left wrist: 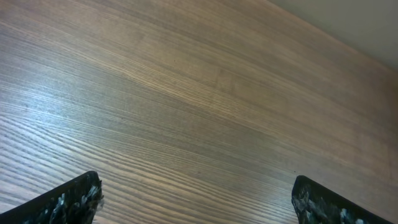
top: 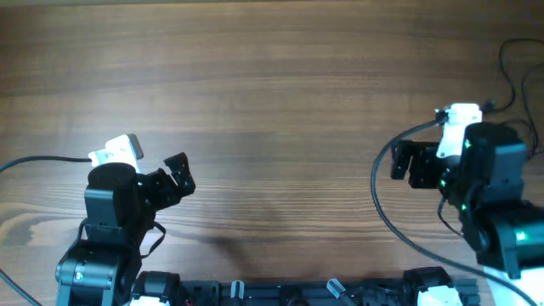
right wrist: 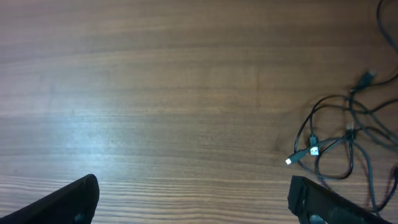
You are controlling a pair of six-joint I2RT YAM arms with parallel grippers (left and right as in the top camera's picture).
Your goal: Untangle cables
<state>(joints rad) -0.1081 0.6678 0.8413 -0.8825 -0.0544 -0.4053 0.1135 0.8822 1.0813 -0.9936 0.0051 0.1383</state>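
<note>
Two end effectors, left [top: 180, 172] and right [top: 406, 163], hang released over the desk [top: 272, 85], fingers spread wide. The cables [right wrist: 313, 150] lie loosely tangled near the right end effector, off to its side, touching neither.

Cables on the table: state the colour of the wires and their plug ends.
Black cables with silvery-white plug ends; best seen in the right wrist view.
</note>
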